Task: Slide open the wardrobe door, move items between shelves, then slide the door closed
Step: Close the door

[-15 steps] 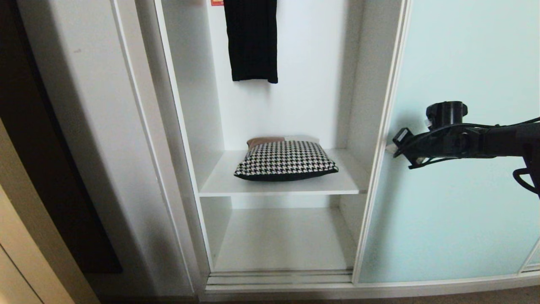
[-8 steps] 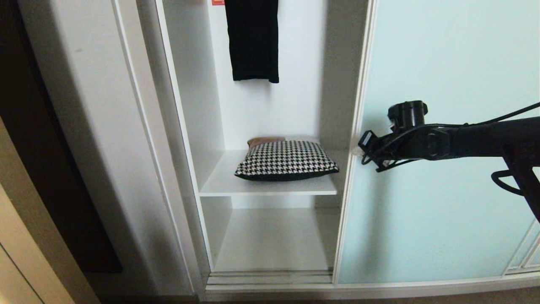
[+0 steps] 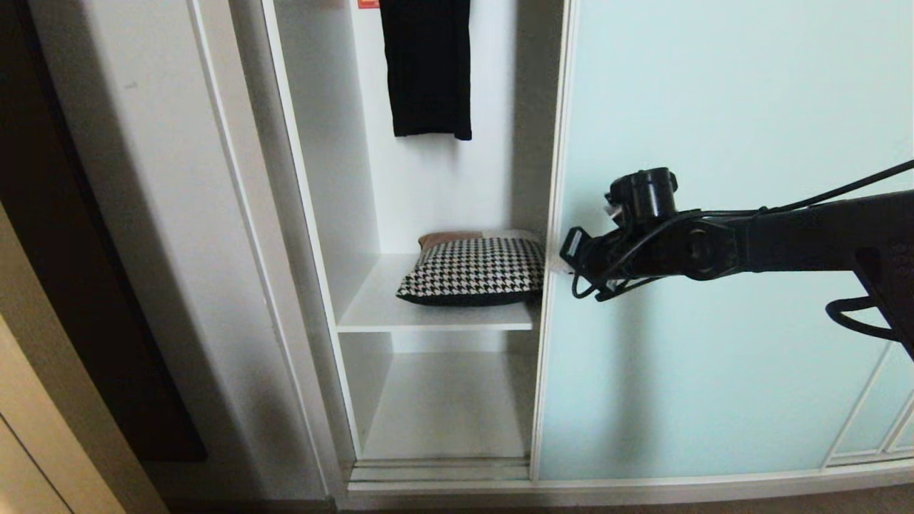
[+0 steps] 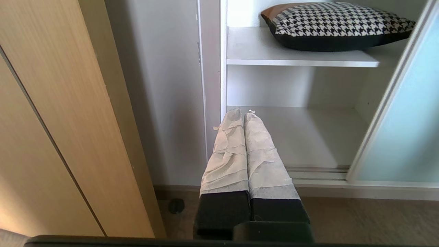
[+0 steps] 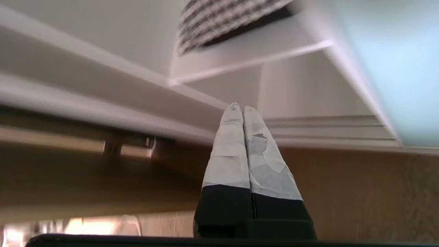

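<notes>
Nearest, in the left wrist view: left gripper, tape-wrapped fingers pressed together, nothing between them, low beside the off-white side post; absent from the head view. Beside it a wood-grain panel, cut off by the frame edge.

Next out, in the head view: right arm reaching in from the right, right gripper closed and empty, its pale tip at the left frame edge of the sliding wardrobe door; actual contact hard to make out, most of the fingers hidden behind the black wrist. In the right wrist view, fingers tight together, surroundings smeared, only a blurred houndstooth patch and a pale aqua pane recognisable.

Door standing partway across the opening, covering the right part of the compartment and hiding the right ends of both shelves. Second aqua panel at lower right, cut off.

Farther in: lower shelf bare. Upper shelf carrying the houndstooth item, its right end hidden behind the door frame, dark underside showing along the front. Behind it, a brown and pale strip, mostly hidden, not identifiable.

Farthest: black garment hanging against the back wall, top cut off. Small red label at the upper edge, cropped, writing unreadable.
</notes>
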